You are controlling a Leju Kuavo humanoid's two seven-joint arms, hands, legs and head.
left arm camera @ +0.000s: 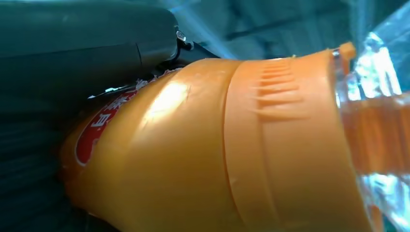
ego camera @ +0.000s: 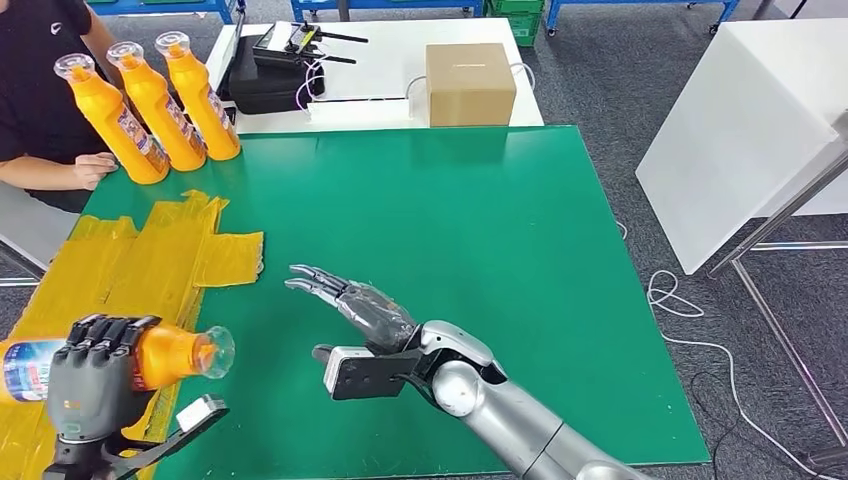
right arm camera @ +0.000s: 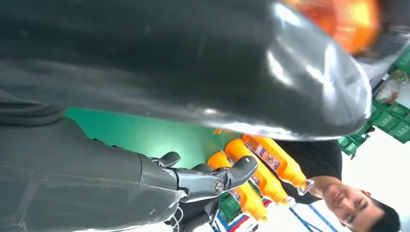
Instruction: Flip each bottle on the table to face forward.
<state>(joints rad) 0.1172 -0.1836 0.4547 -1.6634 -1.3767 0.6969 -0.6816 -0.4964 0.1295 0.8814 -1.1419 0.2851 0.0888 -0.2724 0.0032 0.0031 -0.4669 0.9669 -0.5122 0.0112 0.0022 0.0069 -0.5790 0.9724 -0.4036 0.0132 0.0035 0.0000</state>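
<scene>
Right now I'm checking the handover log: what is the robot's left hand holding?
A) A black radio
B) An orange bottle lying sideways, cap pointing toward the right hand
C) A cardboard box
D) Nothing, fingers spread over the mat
B: in the head view the left hand grips an orange bottle held sideways, its clear cap toward the open right hand; the left wrist view shows the same bottle close up.

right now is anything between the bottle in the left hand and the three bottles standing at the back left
Nothing visible blocks it. The left hand holds the bottle over the yellow tape patch; only flat tape and bare green mat lie before the standing bottles. A person's hand rests beside them.
</scene>
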